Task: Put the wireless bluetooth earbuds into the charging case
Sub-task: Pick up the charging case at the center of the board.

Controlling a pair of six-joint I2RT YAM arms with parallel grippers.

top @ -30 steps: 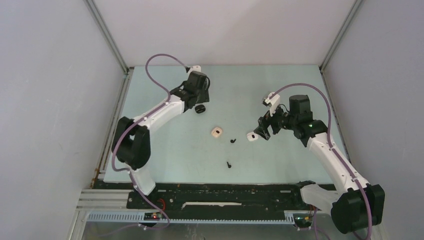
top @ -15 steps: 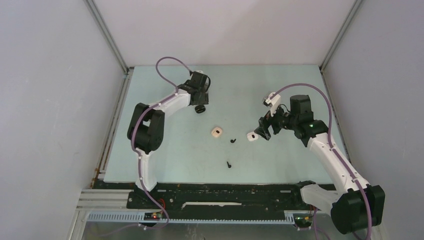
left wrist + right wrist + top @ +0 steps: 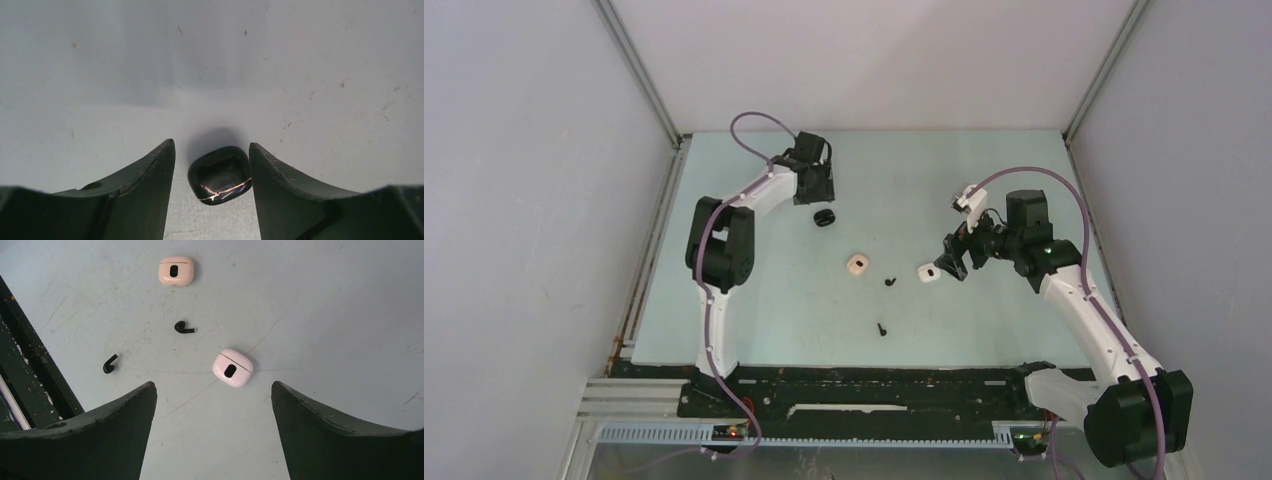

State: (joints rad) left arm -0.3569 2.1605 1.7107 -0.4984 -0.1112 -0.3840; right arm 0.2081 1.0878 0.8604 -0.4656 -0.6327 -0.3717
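Observation:
A glossy black charging case (image 3: pixel 824 218) lies shut on the table at the back left. My left gripper (image 3: pixel 820 194) hovers just behind it, open. In the left wrist view the black case (image 3: pixel 220 175) shows between the fingers of my left gripper (image 3: pixel 211 145), with a clear gap on its left side. Two black earbuds (image 3: pixel 890 282) (image 3: pixel 882 328) lie loose near the middle. My right gripper (image 3: pixel 946 265) is open and empty beside a white case (image 3: pixel 928 272). In the right wrist view both earbuds (image 3: pixel 184 328) (image 3: pixel 110 364) lie ahead of my right gripper (image 3: pixel 212 386).
A beige case (image 3: pixel 857 264) sits left of the earbuds, and also shows as the beige case (image 3: pixel 175 271) far ahead in the right wrist view, beyond the white case (image 3: pixel 232 368). The black front rail (image 3: pixel 874 385) borders the near table edge. Grey walls enclose the other sides.
My left arm has lowered its gripper toward the table, close to the black case, which stayed put. The right arm has not moved.

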